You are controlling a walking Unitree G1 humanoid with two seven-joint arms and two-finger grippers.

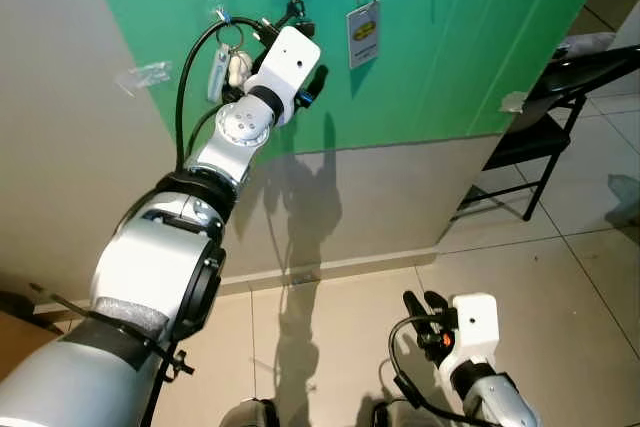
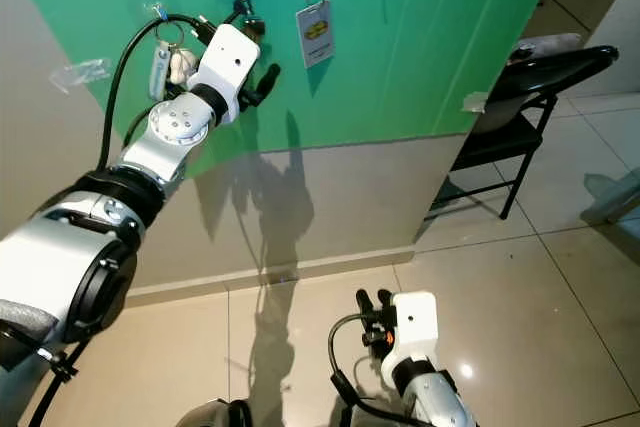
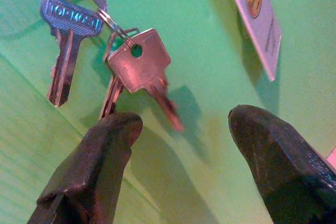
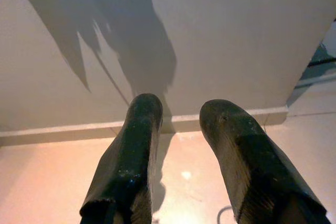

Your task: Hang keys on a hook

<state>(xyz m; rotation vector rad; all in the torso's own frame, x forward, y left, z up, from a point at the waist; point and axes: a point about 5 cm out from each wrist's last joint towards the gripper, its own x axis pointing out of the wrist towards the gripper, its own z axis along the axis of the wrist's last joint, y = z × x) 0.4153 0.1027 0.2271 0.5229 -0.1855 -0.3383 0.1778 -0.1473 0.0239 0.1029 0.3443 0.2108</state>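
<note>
From up at the head, the two eye views look forward and down at the green wall (image 1: 450, 67) and tiled floor (image 1: 560, 287), the same scene with a slight sideways offset. The left wrist view sits very close to that wall, facing the hanging keys (image 3: 100, 51) and tag (image 3: 257, 14). The right wrist view looks low at the skirting board (image 4: 68, 129).
</note>
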